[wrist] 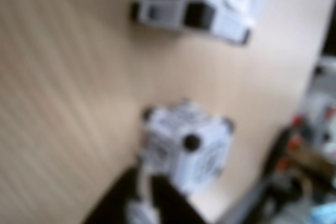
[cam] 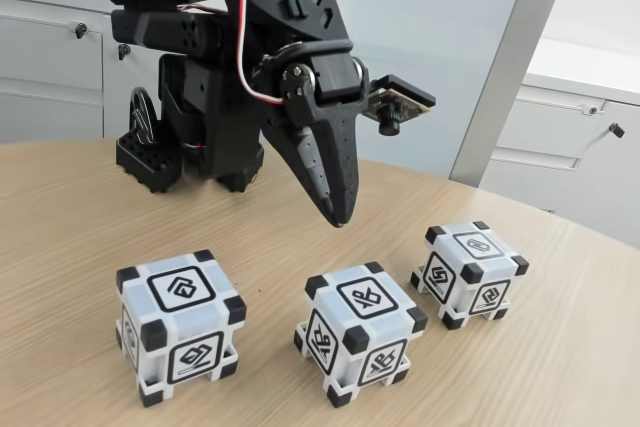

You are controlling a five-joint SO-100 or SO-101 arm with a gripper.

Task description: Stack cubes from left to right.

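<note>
A: Three cubes in a loose row on the wooden table (cam: 70, 217), fixed view. Left cube (cam: 180, 325), middle cube (cam: 360, 332), right cube (cam: 470, 272), all apart, bare wood between each.

B: Orientation?

A: All flat on one face, each turned so a corner edge faces the camera. No long axis. The right one sits farther back, near the table's curved rim.

B: Gripper?

A: Gripper (cam: 340, 215) hangs point-down above the wood behind the middle cube, touching nothing. Fingers look pressed together, nothing held.

B: Wrist view?

A: Blurred. One cube (wrist: 186, 148) just above the dark finger (wrist: 142, 203), another cube (wrist: 202, 3) at the top edge.
</note>
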